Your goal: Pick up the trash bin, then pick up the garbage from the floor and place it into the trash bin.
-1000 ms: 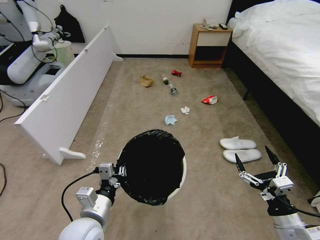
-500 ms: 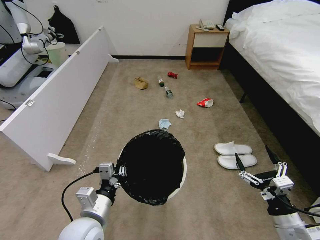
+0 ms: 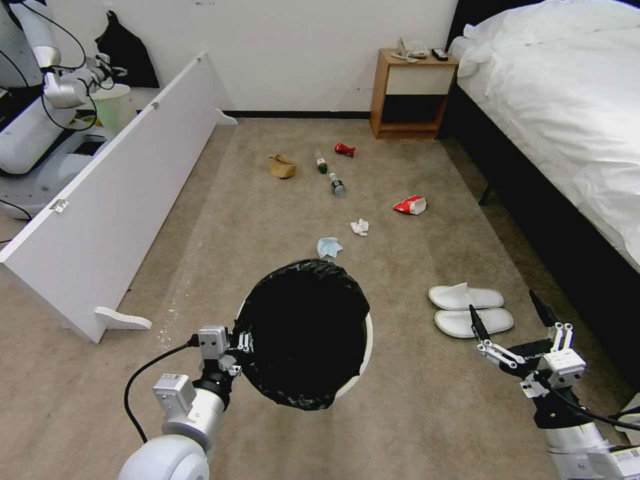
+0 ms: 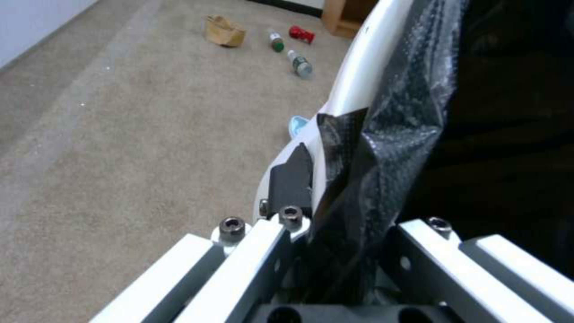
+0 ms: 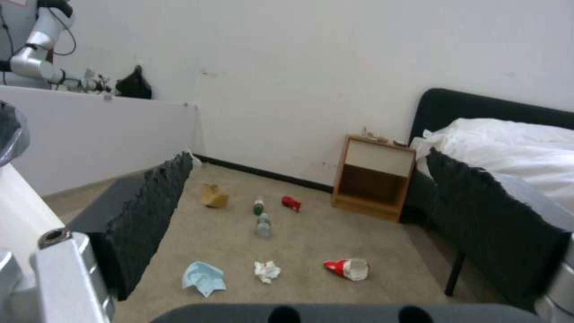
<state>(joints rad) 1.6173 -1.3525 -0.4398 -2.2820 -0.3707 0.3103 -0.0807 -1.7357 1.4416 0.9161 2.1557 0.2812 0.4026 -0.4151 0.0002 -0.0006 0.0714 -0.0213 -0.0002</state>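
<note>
Slippers (image 3: 470,308) — the pair of white ones — lie on the carpet just ahead of my right end effector (image 3: 510,320), side by side, long axes running across my front, toes away from the bed (image 3: 567,100). That end effector hangs spread wide and carrying nothing, its tips just over the nearer slipper's edge, so the right arm is plainly the closer one. My left end effector (image 3: 241,343) is clamped on the rim of the trash bin (image 3: 303,333), pinching the black liner against the white wall, with the bin held in front of me, mouth up. The blue mask (image 3: 329,248) sits just beyond the bin's far rim; tissue (image 3: 360,227), snack packet (image 3: 410,205), bottles (image 3: 337,186) and paper bag (image 3: 282,166) trail farther off — well apart from either arm.
</note>
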